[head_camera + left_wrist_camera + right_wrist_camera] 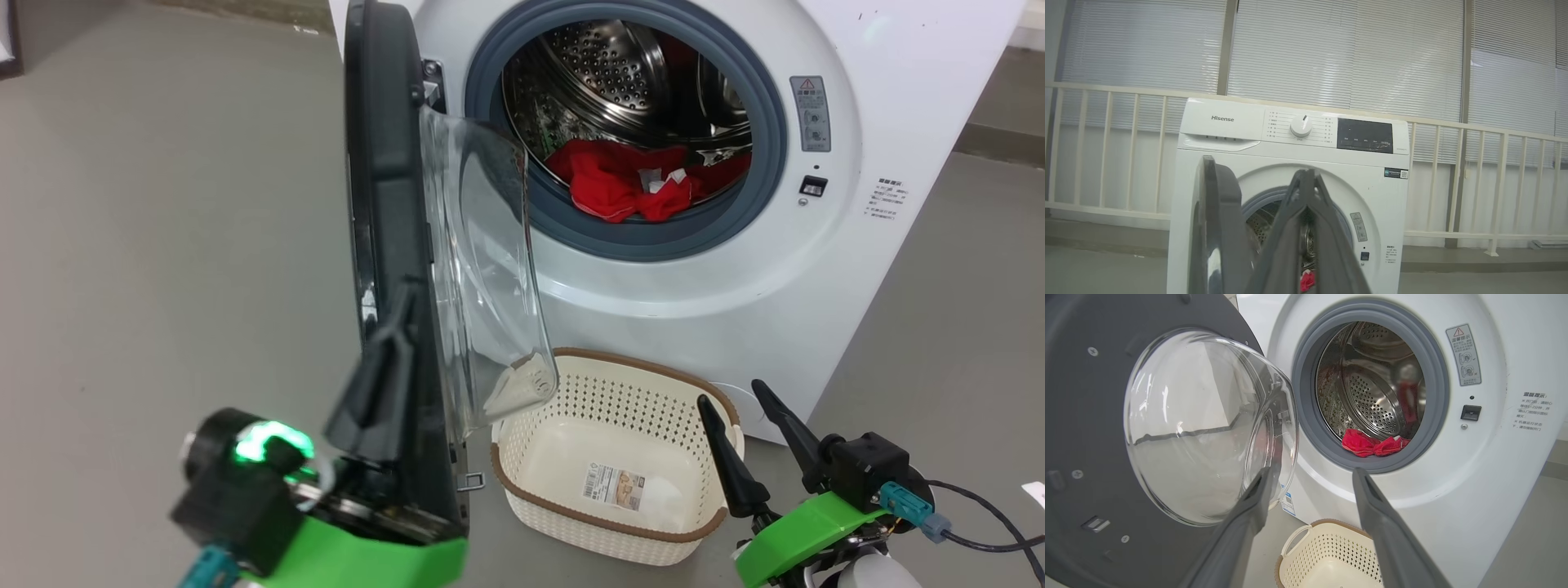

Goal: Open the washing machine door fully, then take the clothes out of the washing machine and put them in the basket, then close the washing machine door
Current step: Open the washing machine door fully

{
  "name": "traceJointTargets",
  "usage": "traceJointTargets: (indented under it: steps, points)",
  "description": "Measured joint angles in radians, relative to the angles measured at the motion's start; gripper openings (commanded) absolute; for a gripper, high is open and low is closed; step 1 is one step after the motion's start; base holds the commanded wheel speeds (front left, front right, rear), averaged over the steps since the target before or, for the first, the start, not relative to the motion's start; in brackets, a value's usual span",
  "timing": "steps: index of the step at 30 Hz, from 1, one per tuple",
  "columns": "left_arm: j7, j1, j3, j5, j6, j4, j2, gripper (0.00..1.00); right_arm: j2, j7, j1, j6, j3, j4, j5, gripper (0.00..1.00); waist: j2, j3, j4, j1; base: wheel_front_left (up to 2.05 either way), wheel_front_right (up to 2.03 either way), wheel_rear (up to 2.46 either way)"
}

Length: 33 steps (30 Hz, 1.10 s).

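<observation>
the left gripper [402,306], fingers [382,384] pressed together on nothing, sits by the washing machine door [384,122], whose black rim stands upright, edge-on, glass bowl [482,269] bulging right. crumpled red clothes [620,184] lie low in the washing machine [898,98] (perforated steel drum [620,73], grey rubber ring [767,155]); below, the cream perforated basket [629,392] stands on open floor [163,245], right gripper [728,390] spread wide beside it.

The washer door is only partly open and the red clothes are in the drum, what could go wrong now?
One: the shut left gripper sits beside the round black-rimmed door holding nothing, so a push may slip off. Two: its glass bowl seems to overhang the cream perforated basket, so the red fabric clothes in the drum could snag if carried by the open right gripper.
</observation>
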Motion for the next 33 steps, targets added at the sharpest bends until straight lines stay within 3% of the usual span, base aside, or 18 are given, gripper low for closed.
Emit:
traceJointTargets:
  steps: [4, 15, 20, 33]
  points:
    - [0.056, 0.002, -0.09, -0.04, -0.004, -0.005, 0.001, 0.0, 0.0, 0.0, 0.0, 0.0, 0.0, 0.001, 0.0, 1.0, 0.0, 0.006, -0.006, 0.0, 0.0, 0.0, 0.0]
    - [0.175, 0.066, -0.163, -0.093, 0.017, 0.099, 0.008, 0.0, 0.0, 0.0, -0.001, 0.0, -0.005, 0.002, 0.0, 1.0, 0.0, 0.018, -0.011, 0.0, 0.0, 0.0, 0.0]
    - [0.186, 0.09, -0.164, -0.111, 0.019, 0.173, 0.009, 0.0, 0.0, 0.0, -0.002, 0.0, -0.003, 0.003, 0.0, 1.0, 0.0, 0.015, -0.014, 0.0, 0.0, 0.0, 0.0]
    - [0.19, 0.094, -0.106, -0.114, 0.078, 0.268, 0.038, 0.0, 0.0, 0.0, -0.001, 0.0, 0.001, 0.007, 0.0, 1.0, 0.0, 0.008, -0.005, 0.0, 0.0, 0.0, 0.0]
